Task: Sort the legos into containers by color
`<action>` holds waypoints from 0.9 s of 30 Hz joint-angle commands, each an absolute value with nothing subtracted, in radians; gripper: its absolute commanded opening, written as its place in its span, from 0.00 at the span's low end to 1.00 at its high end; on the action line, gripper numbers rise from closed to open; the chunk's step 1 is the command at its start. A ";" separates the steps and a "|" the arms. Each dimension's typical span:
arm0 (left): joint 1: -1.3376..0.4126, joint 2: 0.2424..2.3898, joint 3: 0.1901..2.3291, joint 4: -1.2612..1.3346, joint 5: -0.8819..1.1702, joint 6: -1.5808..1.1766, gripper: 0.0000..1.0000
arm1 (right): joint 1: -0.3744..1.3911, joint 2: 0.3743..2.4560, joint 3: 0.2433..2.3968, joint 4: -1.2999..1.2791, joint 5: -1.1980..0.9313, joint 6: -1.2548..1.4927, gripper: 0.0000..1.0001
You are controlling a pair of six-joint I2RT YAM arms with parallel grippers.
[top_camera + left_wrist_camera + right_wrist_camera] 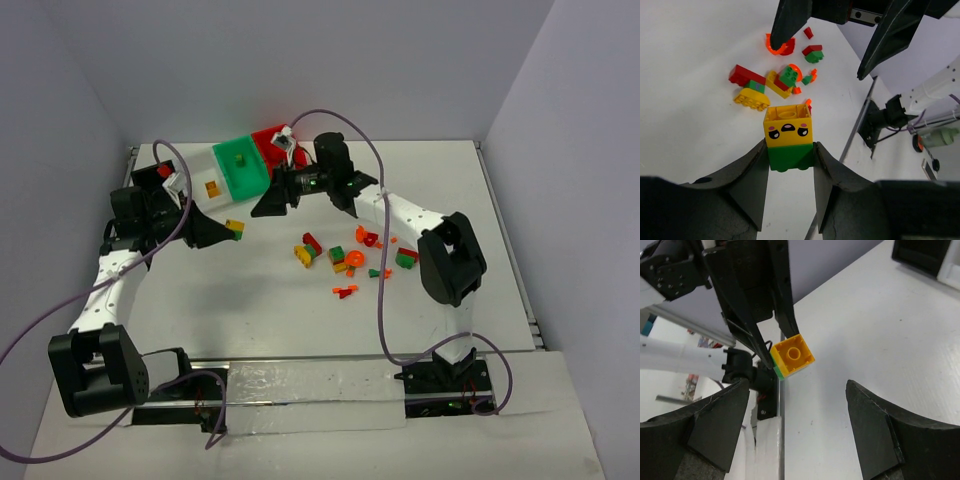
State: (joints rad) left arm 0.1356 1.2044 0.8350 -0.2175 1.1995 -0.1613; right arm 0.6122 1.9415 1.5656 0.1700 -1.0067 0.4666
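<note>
Right now the left fingers [752, 175] are clamped on a small yellow-on-green plastic brick stack [788, 137], held well above the white tabletop [280, 300] near the bins. The right fingers [715, 415] gape wide, empty, facing it. This looks like the pull-apart step. Being two-coloured, the stack probably needs pulling apart before the green rectangular plastic bin [250, 183] takes its base.
</note>
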 commanded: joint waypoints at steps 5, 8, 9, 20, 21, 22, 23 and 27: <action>0.136 1.228 0.898 -0.354 1.381 -0.034 0.00 | 0.675 1.910 1.626 0.081 -1.085 0.351 0.85; 0.128 1.238 0.919 -0.434 1.407 0.047 0.00 | 0.692 1.931 1.651 0.056 -1.087 0.338 0.86; 0.126 1.243 0.925 -0.455 1.409 0.076 0.00 | 0.696 1.938 1.657 0.054 -1.091 0.339 0.85; 0.109 1.253 0.959 -0.542 1.399 0.147 0.00 | 0.730 1.977 1.720 -0.018 -1.112 0.302 0.81; 0.109 1.250 0.956 -0.528 1.397 0.140 0.00 | 0.735 1.979 1.723 -0.035 -1.114 0.293 0.80; 0.107 1.249 0.956 -0.528 1.396 0.135 0.00 | 0.738 1.980 1.726 -0.047 -1.114 0.284 0.80; 0.105 1.243 0.953 -0.515 1.393 0.124 0.00 | 0.742 1.985 1.731 -0.069 -1.112 0.264 0.77; 0.097 1.240 0.953 -0.506 1.387 0.114 0.00 | 0.753 1.991 1.738 -0.113 -1.111 0.220 0.70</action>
State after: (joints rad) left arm 0.1083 1.2583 0.9176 -0.5270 1.3663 0.1101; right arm 0.7298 1.9883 1.6844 -0.0581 -1.0927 0.2851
